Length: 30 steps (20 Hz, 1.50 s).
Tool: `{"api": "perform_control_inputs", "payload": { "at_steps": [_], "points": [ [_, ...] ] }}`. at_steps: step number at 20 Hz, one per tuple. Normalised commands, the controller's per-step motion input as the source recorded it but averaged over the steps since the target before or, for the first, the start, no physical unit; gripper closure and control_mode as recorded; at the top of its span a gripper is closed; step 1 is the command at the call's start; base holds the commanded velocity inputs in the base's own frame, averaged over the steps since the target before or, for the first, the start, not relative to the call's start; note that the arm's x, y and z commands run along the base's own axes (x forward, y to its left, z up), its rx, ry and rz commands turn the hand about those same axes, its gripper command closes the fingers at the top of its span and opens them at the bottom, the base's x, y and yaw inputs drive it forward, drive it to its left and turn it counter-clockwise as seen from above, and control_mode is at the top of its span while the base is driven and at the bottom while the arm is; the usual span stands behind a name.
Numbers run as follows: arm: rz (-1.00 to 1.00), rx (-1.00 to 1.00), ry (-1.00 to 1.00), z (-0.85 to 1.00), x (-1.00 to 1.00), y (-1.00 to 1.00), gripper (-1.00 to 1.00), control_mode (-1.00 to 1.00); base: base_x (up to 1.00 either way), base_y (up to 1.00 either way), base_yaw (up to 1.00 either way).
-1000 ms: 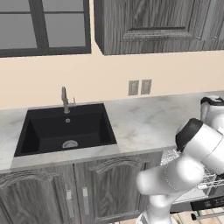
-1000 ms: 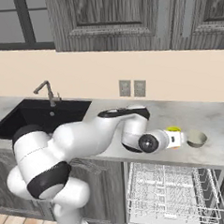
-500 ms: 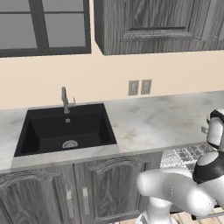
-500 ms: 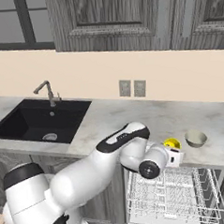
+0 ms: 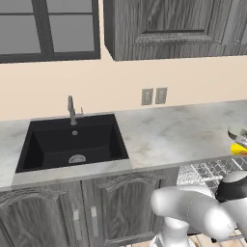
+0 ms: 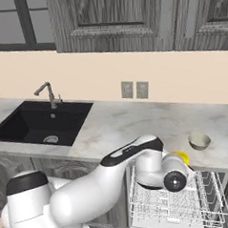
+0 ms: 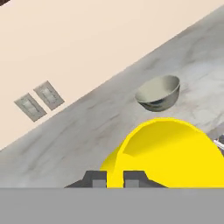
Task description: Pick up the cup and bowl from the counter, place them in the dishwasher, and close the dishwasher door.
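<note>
fingers (image 7: pixel 115 178) pinching yellow cup (image 7: pixel 170 153) | over open dishwasher rack (image 6: pixel 174 200) | bowl (image 6: pixel 199 140) on desk (image 6: pixel 136 126), far right

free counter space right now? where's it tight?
Widest bare patch: the grey-white marbled counter between the black sink and the small grey-olive bowl, below the wall outlets. A narrower strip runs behind the bowl along the wall. Tight spot: the front edge near the bowl, where the fingers hold the bright yellow cup above the white wire dishwasher rack.
</note>
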Motion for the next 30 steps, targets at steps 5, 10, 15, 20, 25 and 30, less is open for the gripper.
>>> {"api": "perform_control_inputs", "payload": {
  "at_steps": [5,10,15,20,25,30],
  "points": [
    [0.0,0.41,-0.09,0.0,-0.41,-0.25,1.0,-1.0,0.0,0.0,0.0],
    [0.0,0.24,-0.08,-0.12,-0.18,-0.01,1.0,-1.0,0.0,0.0,0.0],
    [0.0,0.17,-0.03,-0.31,-0.05,0.0,1.0,-1.0,0.0,0.0,0.0],
    [0.0,0.1,0.0,-0.18,-0.06,0.0,1.0,-1.0,0.0,0.0,0.0],
    [0.0,0.04,0.0,-0.25,-0.09,0.0,1.0,-1.0,0.0,0.0,0.0],
    [0.01,0.01,0.01,-0.52,0.0,0.0,1.0,-1.0,0.0,0.0,0.0]
  ]
}}
